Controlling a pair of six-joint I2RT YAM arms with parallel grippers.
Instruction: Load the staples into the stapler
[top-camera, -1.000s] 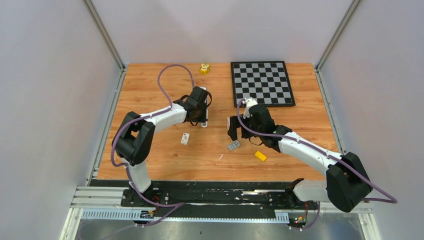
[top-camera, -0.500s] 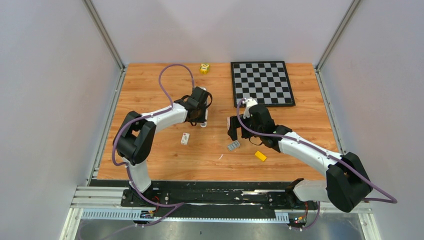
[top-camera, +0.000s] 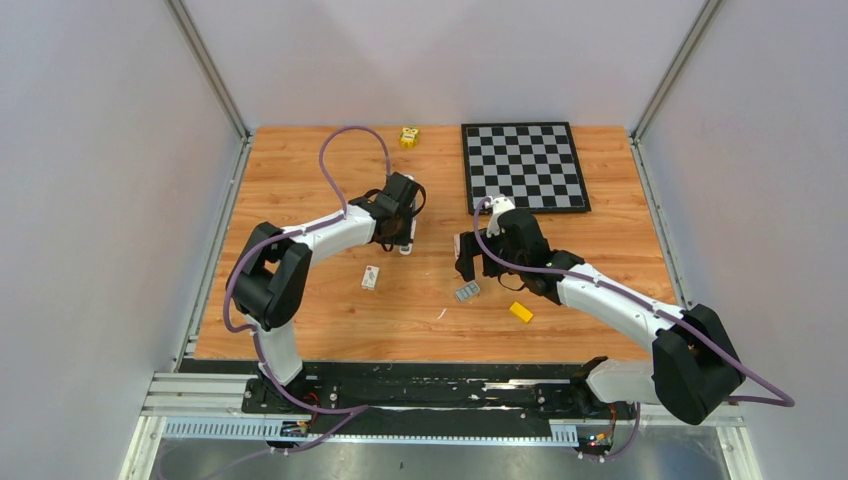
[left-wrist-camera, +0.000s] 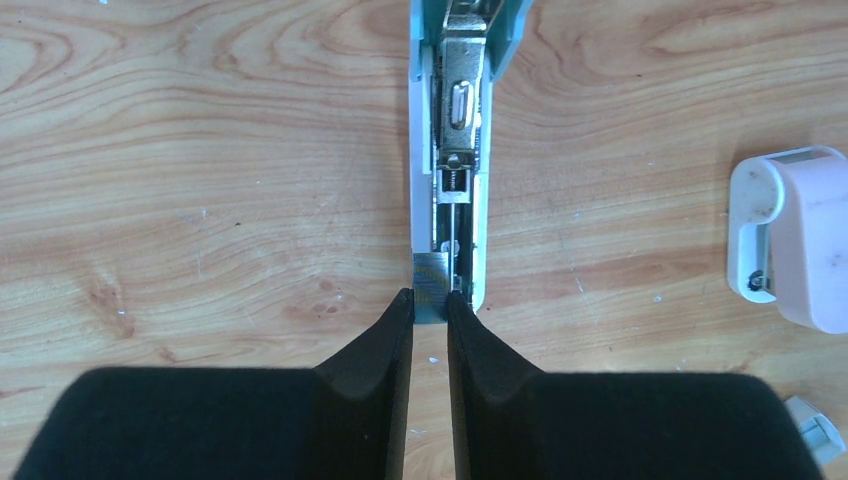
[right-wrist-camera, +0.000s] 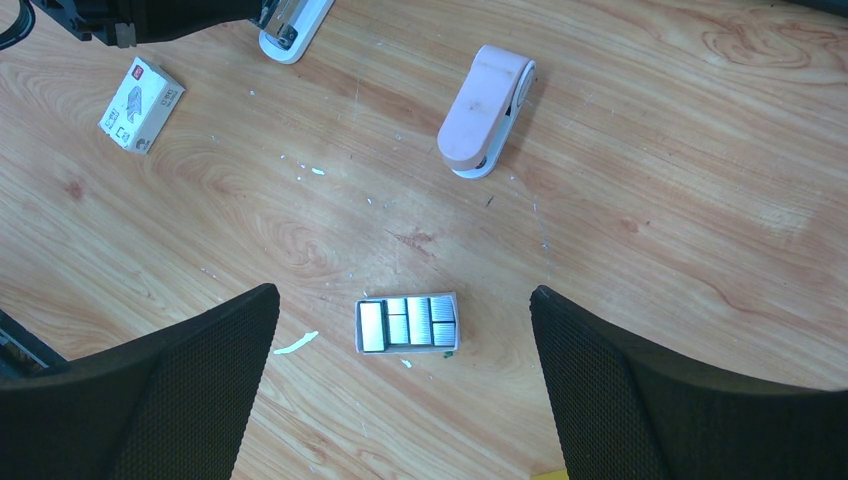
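The pale blue stapler (left-wrist-camera: 455, 150) lies open on the wood, its metal channel and spring facing up; its end also shows in the top view (top-camera: 408, 246) and the right wrist view (right-wrist-camera: 290, 35). My left gripper (left-wrist-camera: 430, 297) is shut on a small silvery strip of staples (left-wrist-camera: 432, 280), held at the near end of that channel over its left rail. More staples fill a small open tray (right-wrist-camera: 408, 325) (top-camera: 467, 291). My right gripper (right-wrist-camera: 403, 297) hangs open above that tray, a finger far out on each side, nothing held.
A pink stapler (right-wrist-camera: 485, 110) (left-wrist-camera: 790, 235) lies right of the blue one. A white staple box (top-camera: 371, 277) (right-wrist-camera: 140, 90) sits left of the tray. A yellow block (top-camera: 521, 311), a chessboard (top-camera: 526, 165) and a yellow toy (top-camera: 409, 136) share the table.
My left wrist has shifted very slightly over the stapler. The right arm has not moved.
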